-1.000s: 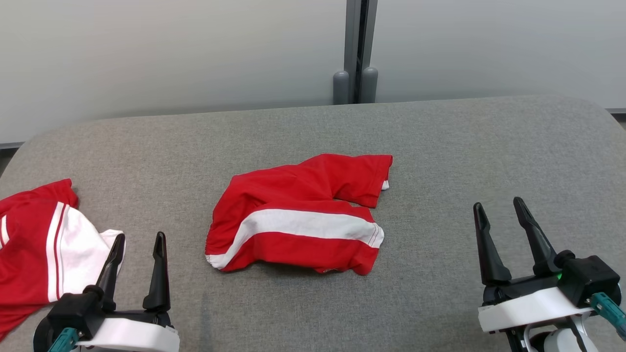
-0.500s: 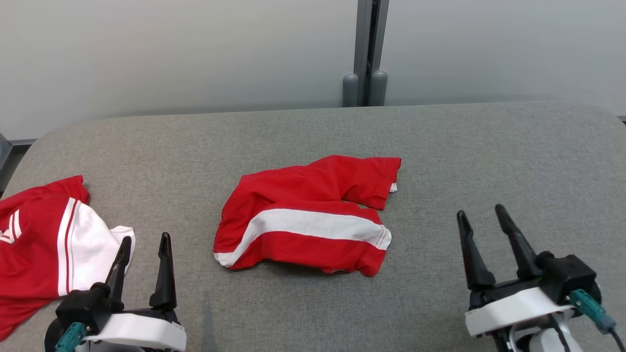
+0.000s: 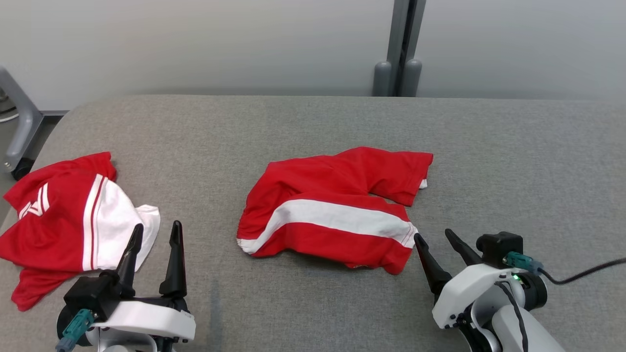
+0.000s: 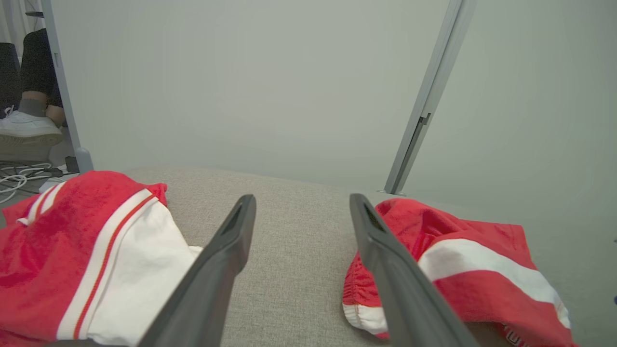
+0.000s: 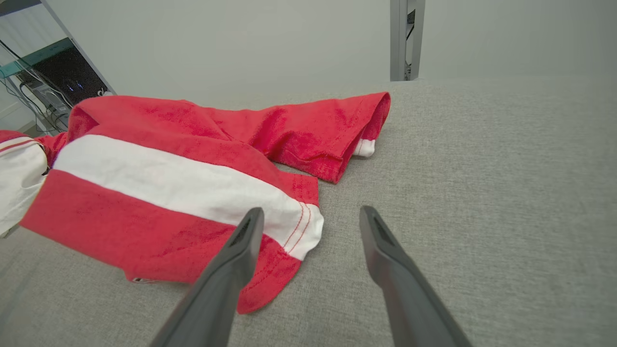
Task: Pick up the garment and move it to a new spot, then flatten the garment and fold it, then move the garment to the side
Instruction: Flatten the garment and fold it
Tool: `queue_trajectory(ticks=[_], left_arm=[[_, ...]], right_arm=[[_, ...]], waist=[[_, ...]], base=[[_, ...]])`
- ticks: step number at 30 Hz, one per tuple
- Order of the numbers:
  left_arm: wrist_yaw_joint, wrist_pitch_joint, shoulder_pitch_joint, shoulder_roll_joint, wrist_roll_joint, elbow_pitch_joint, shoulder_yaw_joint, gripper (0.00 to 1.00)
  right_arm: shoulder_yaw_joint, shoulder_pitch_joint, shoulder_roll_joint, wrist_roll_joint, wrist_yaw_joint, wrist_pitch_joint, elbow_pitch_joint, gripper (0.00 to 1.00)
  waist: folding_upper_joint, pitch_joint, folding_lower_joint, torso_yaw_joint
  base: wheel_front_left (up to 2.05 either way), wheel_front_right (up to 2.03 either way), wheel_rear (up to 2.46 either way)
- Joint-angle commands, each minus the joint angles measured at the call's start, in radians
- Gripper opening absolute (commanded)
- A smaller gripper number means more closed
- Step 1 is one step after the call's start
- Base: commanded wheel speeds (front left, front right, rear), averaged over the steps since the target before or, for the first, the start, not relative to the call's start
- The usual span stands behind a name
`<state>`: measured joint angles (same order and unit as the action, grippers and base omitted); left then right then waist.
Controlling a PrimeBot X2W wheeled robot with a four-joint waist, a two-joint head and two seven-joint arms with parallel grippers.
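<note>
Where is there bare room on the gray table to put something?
Bare gray table spreads right of the red shorts, and behind them toward the wall. A gap lies between the shorts and the red-and-white garment. The left edge is crowded.

Red garment (image 3: 332,210) with white stripe, grey table (image 3: 313,127).
</note>
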<state>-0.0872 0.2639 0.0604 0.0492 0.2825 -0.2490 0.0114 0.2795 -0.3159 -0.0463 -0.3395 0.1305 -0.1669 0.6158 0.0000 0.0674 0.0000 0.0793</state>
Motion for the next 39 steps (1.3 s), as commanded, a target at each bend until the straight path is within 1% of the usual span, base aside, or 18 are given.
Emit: queue_trajectory(ticks=[1, 6, 7, 13, 16, 18, 19, 20, 25, 29, 33, 39], left_arm=[[-0.008, 0.001, 0.025, 0.003, 0.009, -0.004, -0.004, 1.0], [-0.016, 0.0, 0.038, 0.003, 0.017, -0.017, -0.012, 1.0], [-0.016, 0.0, 0.038, 0.003, 0.017, -0.017, -0.012, 1.0], [-0.026, 0.001, 0.055, 0.006, 0.023, -0.027, -0.012, 1.0], [-0.027, 0.001, 0.056, 0.008, 0.024, -0.031, -0.01, 1.0], [-0.028, 0.001, 0.055, 0.008, 0.022, -0.034, -0.009, 1.0], [-0.029, 0.001, 0.055, 0.009, 0.021, -0.035, -0.009, 1.0], [-0.03, 0.001, 0.054, 0.009, 0.02, -0.037, -0.008, 1.0], [-0.03, 0.001, 0.038, 0.013, 0.008, -0.039, -0.003, 1.0], [-0.024, 0.001, 0.025, 0.013, 0.002, -0.033, -0.006, 1.0], [-0.019, 0.001, 0.007, 0.016, 0.001, -0.034, -0.007, 1.0], [-0.016, -0.002, -0.001, 0.016, 0.008, -0.041, -0.018, 1.0]], right_arm=[[0.01, -0.04, -0.008, -0.04, 0.0, 0.047, 0.054, 1.0], [-0.013, -0.116, -0.008, -0.075, 0.0, 0.137, 0.175, 1.0], [-0.013, -0.116, -0.008, -0.075, 0.0, 0.137, 0.175, 1.0], [-0.035, -0.187, -0.007, -0.127, 0.0, 0.256, 0.283, 1.0], [-0.043, -0.209, -0.006, -0.148, 0.0, 0.293, 0.325, 1.0], [-0.041, -0.219, -0.006, -0.16, 0.0, 0.299, 0.341, 1.0], [-0.038, -0.223, -0.005, -0.168, 0.0, 0.301, 0.347, 0.43], [-0.03, -0.225, -0.005, -0.181, 0.0, 0.303, 0.346, 0.0], [0.001, -0.215, -0.009, -0.221, 0.0, 0.267, 0.328, 0.0], [0.017, -0.203, -0.011, -0.218, 0.0, 0.223, 0.309, 0.0], [0.022, -0.182, -0.04, -0.204, 0.0, 0.183, 0.28, 0.0], [0.014, -0.146, -0.087, -0.196, 0.0, 0.168, 0.2, 0.0]], waist=[[0.0, 0.022, 0.0, 0.035], [0.0, 0.04, 0.0, 0.086], [0.0, 0.04, 0.0, 0.086], [0.0, 0.058, 0.0, 0.13], [0.0, 0.061, 0.0, 0.141], [0.0, 0.059, 0.0, 0.145], [0.0, 0.058, 0.0, 0.147], [0.0, 0.055, 0.0, 0.147], [0.0, 0.03, 0.0, 0.126], [0.0, 0.006, 0.0, 0.086], [0.0, -0.015, 0.0, 0.037], [0.0, -0.026, 0.0, -0.025]], base=[[0.0, 0.0, 0.0], [0.0, 0.0, 0.0], [0.0, 0.0, 0.0], [0.0, 0.0, 0.0], [0.0, 0.0, 0.0], [0.0, 0.0, 0.0], [0.0, 0.0, 0.0], [0.0, 0.0, 0.0], [0.0, 0.0, 0.0], [0.0, 0.0, 0.0], [0.0, 0.0, 0.0], [0.0, 0.0, 0.0]])
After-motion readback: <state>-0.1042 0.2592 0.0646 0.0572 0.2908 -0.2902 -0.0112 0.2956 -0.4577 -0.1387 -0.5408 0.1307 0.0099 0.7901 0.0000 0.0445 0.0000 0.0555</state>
